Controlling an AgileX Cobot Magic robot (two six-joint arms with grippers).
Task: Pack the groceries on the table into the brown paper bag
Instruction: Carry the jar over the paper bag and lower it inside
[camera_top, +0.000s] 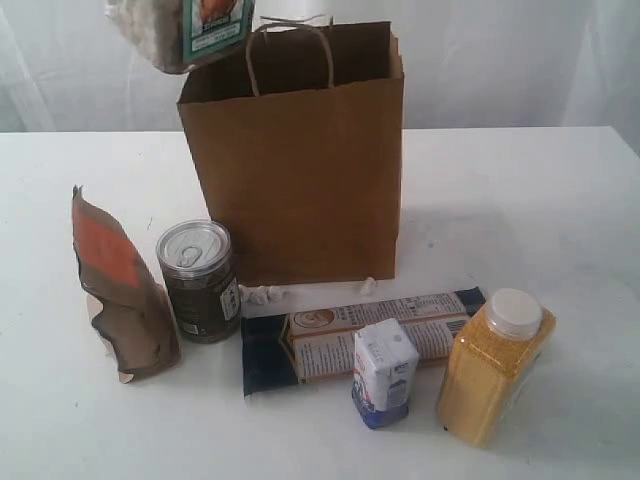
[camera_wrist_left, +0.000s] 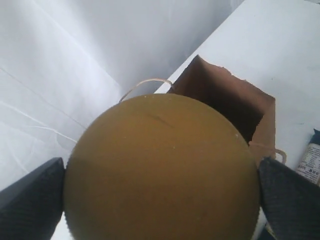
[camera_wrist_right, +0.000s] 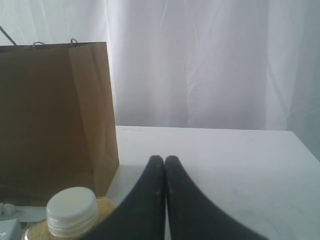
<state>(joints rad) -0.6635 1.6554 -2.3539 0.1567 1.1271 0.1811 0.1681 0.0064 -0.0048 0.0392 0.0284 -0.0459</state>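
My left gripper (camera_wrist_left: 162, 200) holds the clear jar, and the jar's tan lid (camera_wrist_left: 162, 170) fills the space between its dark fingers (camera_wrist_left: 35, 197). The jar (camera_top: 185, 30) hangs at the top edge of the exterior view, above the left rim of the open brown paper bag (camera_top: 300, 170) (camera_wrist_left: 225, 100). In front of the bag on the table (camera_top: 520, 200) are the orange-brown pouch (camera_top: 120, 290), dark pull-tab can (camera_top: 198, 280), long navy packet (camera_top: 320, 345), small white-blue carton (camera_top: 384, 372) and yellow-grain bottle (camera_top: 495, 365). My right gripper (camera_wrist_right: 165, 159) is shut and empty, beside the bottle's white cap (camera_wrist_right: 72, 211).
Tiny white crumbs (camera_top: 262, 294) lie at the foot of the bag. A white curtain (camera_top: 500, 50) hangs behind the table. Neither arm shows in the exterior view. The table's right part (camera_wrist_right: 240, 165) is bare white.
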